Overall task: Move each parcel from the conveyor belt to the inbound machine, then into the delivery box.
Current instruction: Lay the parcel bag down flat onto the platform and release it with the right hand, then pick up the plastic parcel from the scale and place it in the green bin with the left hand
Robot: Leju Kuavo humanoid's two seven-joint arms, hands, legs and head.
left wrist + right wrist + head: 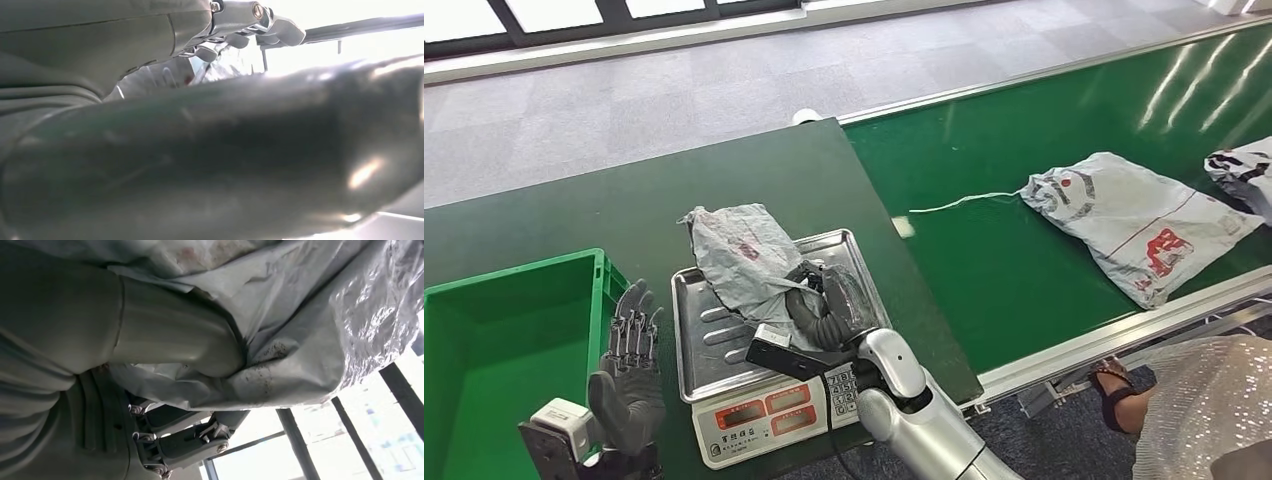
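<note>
While the right hand clamps its fingers on the crumpled grey parcel lying on the scale tray, the left hand hovers just left of the scale, fingers spread and empty. That thin, slippery bag looks light and limp, so it will likely sag; gathering a bunched fold near its middle seems safest.

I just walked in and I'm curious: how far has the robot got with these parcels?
Partway through the first one. Done: a crumpled grey parcel has left the belt and lies on the scale's metal tray. In hand: the right hand grips that parcel; the left hand waits open beside the green box. Left: nothing shows inside the box so far, and two more parcels lie on the conveyor belt.
</note>
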